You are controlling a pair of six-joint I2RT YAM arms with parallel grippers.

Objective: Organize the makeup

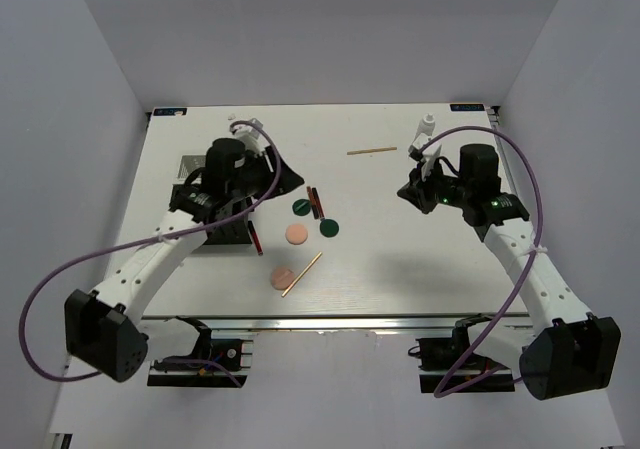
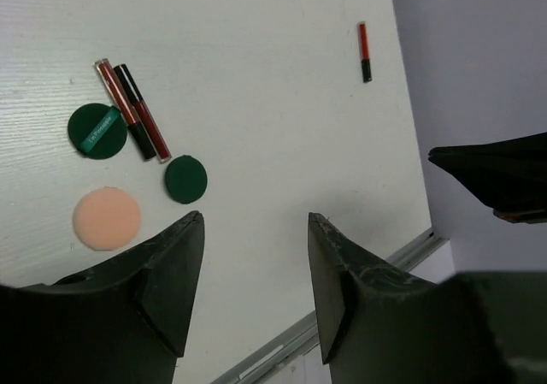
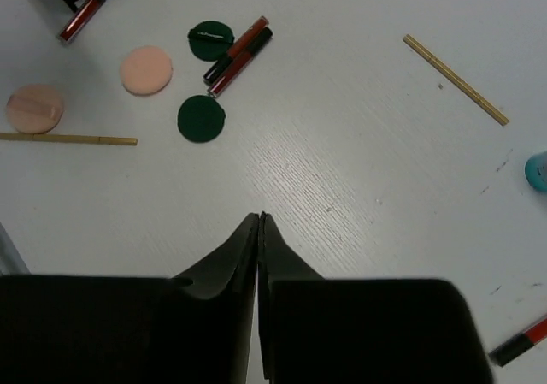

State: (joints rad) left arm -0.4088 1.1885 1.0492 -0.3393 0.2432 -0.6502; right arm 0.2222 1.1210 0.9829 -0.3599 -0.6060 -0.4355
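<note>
Poised over a table (image 1: pixel 420 269) strewn with discs (image 3: pixel 146 69) and sticks (image 3: pixel 239 55): left gripper (image 2: pixel 254 230) spread, right gripper (image 3: pixel 258 221) pressed together, empty.

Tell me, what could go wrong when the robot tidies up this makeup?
The two black-and-red sticks lie touching beside a dark green disc, so grabbing one might knock the others. The wooden stick and peach disc near the table's front edge could get pushed off.
</note>
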